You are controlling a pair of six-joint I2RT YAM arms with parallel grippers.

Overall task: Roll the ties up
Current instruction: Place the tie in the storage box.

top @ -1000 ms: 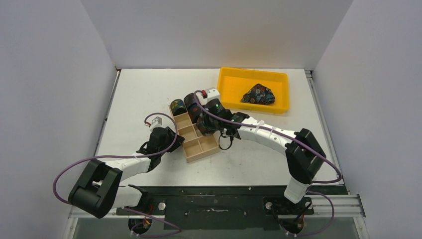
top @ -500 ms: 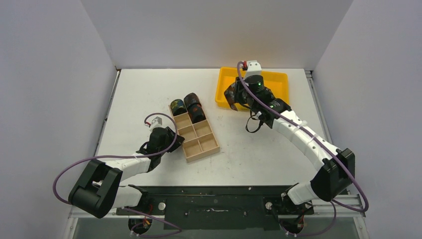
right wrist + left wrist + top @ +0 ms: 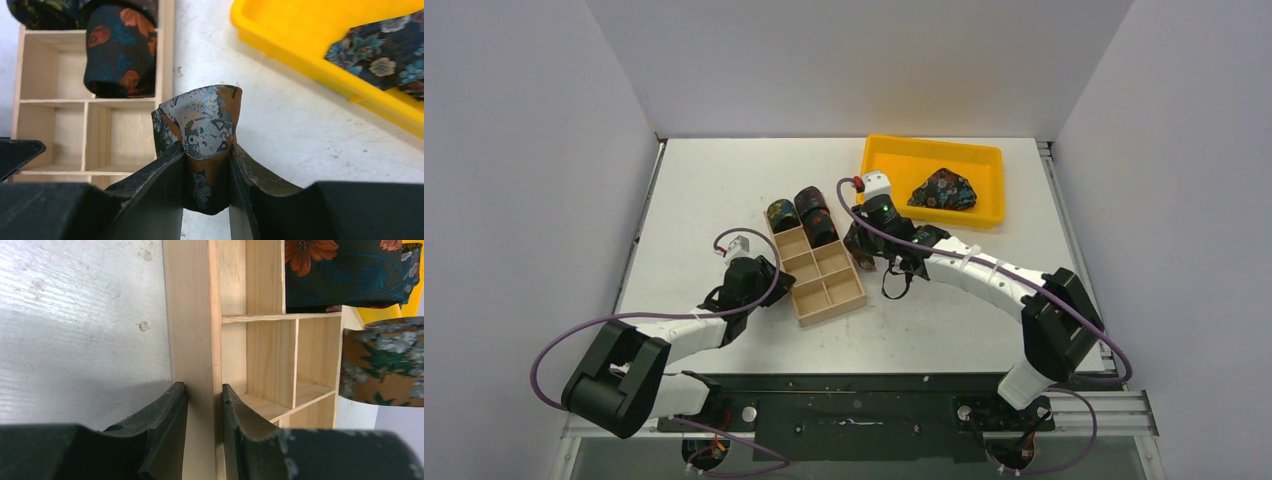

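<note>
Your right arm has swung back across the white table (image 3: pixel 714 190) from the yellow plastic tray (image 3: pixel 894 165) at one o'clock, bringing a roll with it. That tray holds one loose blue floral tie (image 3: pixel 944 189). The pale wooden compartment box (image 3: pixel 829 295) sits near centre, with three rolled ties (image 3: pixel 815 215) filling its twelve o'clock cells and the rest bare. Your left gripper (image 3: pixel 204 390) is clamped on the box's eight o'clock wall; use it as your anchor. Your right gripper (image 3: pixel 207 150), its jaws narrowly parted, pinches the brown-rust rolled tie (image 3: pixel 205 125) just off the box's two o'clock side. Carry it over the nearest bare cell, hold the roll on end, and lower it fully in before you let go, so it doesn't unwind.
</note>
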